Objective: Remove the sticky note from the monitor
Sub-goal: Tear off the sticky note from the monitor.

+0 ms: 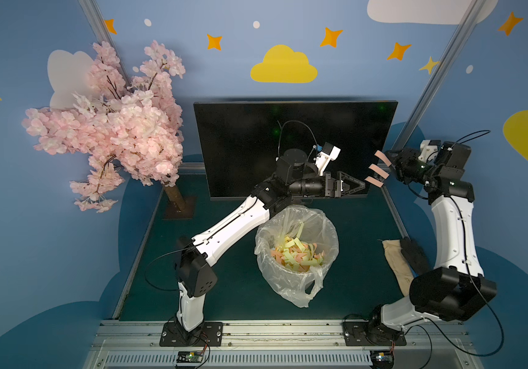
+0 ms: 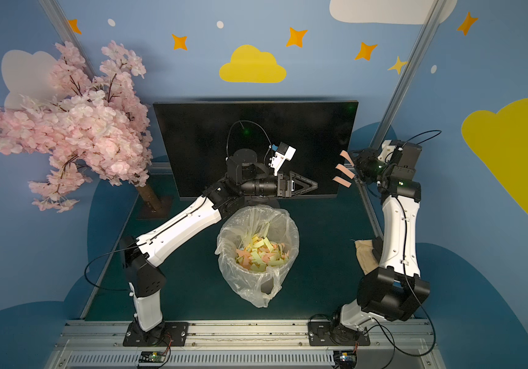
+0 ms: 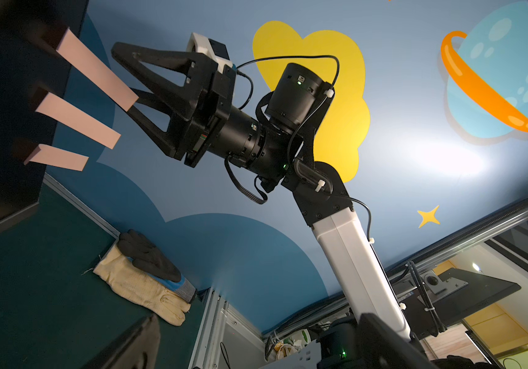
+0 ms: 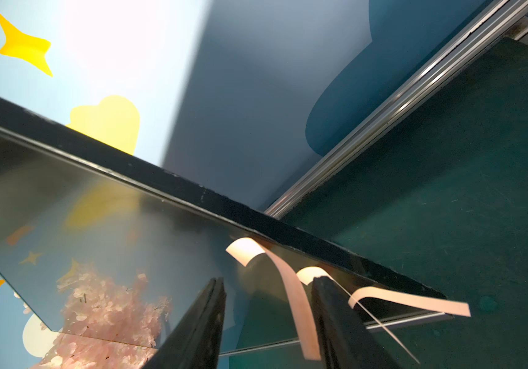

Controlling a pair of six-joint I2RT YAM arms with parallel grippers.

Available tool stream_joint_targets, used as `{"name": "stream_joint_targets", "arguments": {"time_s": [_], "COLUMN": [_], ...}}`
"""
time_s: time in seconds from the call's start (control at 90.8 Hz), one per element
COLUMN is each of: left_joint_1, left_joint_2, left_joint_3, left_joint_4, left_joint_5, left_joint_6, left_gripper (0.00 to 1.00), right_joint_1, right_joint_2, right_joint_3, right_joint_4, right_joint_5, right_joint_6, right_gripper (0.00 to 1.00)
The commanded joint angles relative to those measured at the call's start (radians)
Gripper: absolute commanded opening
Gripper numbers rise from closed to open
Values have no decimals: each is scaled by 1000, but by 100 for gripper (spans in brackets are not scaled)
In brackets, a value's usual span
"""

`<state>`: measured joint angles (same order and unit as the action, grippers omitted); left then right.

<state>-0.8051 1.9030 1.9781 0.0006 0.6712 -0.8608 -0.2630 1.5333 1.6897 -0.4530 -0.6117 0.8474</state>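
Observation:
The black monitor (image 1: 240, 143) (image 2: 198, 143) stands at the back of the table. Three pink sticky note strips (image 1: 378, 171) (image 2: 344, 171) (image 3: 77, 119) stick out from its right edge. My right gripper (image 1: 392, 163) (image 4: 269, 281) is at that edge, open. The strip farthest back (image 4: 294, 303) (image 3: 96, 67) hangs between its fingers, close to one finger (image 4: 336, 319) but not pinched. My left gripper (image 1: 363, 185) (image 2: 315, 185) (image 3: 256, 345) is open and empty. It lies level in front of the screen's lower right, pointing at the strips.
A bin lined with a clear bag (image 1: 288, 287), holding several yellow and pink paper strips, stands mid-table below the left arm. A pink blossom tree (image 1: 112, 127) stands at the back left. Work gloves (image 1: 406, 262) (image 3: 141, 274) lie by the right table edge. Metal frame posts (image 1: 441, 73) rise behind.

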Motion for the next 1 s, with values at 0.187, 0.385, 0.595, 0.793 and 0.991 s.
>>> {"name": "stream_joint_targets", "arguments": {"time_s": [0.187, 0.385, 0.595, 0.793, 0.991], "left_joint_1": [4, 4, 4, 3, 5], "left_joint_2": [-6, -15, -25, -53, -114], "left_joint_3": [7, -1, -14, -37, -112], "left_joint_4": [22, 24, 22, 10, -1], "left_joint_5": [16, 13, 12, 1, -26], "left_joint_6": [0, 2, 4, 14, 37], "left_gripper": [100, 100, 100, 100, 100], "right_joint_1": [-25, -33, -36, -34, -8], "right_joint_2": [-45, -51, -80, -153, -274], "right_joint_3": [-43, -45, -56, -89, -149], "right_joint_4": [-9, -9, -17, -41, -108], "right_joint_5": [-13, -27, -33, -47, -47], "right_joint_6": [-16, -17, -17, -1, -8], "right_gripper": [30, 6, 0, 0, 0]}}
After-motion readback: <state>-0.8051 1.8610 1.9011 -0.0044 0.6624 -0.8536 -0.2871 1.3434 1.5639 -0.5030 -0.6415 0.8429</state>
